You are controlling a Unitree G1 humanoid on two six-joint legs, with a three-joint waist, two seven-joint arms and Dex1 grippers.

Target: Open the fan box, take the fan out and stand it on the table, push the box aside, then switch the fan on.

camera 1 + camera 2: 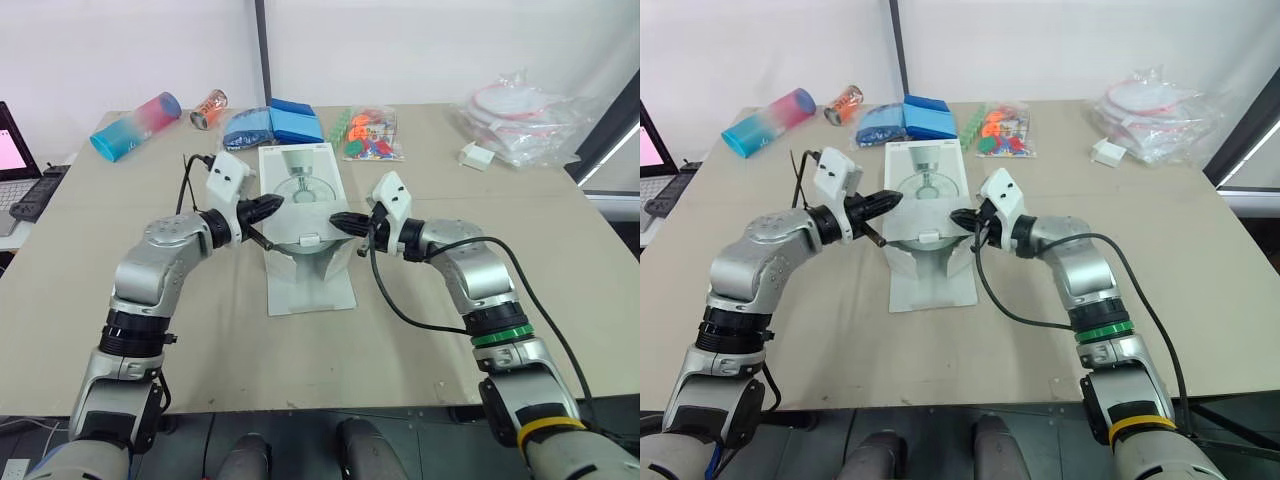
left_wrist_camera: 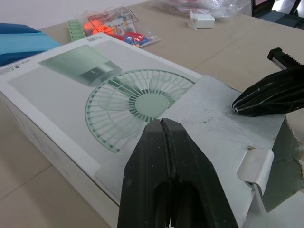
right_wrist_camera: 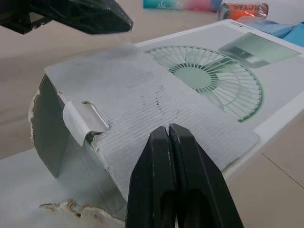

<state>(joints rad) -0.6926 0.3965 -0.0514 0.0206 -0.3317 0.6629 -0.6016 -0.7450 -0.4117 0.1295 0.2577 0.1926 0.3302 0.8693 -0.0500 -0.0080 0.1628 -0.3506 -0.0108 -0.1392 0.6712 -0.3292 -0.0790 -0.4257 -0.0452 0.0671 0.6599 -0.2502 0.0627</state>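
Beige bench first, and at its middle lies the white cardboard fan box, flat, near end torn open. Its grey corrugated flap looks light, stiff but tear-prone; I'd pinch its free edge. Left hand and right hand flank that flap, both closed, holding nothing.

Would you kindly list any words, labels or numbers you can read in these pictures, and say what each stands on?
Nothing reads with certainty.
Can: large white letters, cut off, unclear.
Fan box: small print along one edge, too small.
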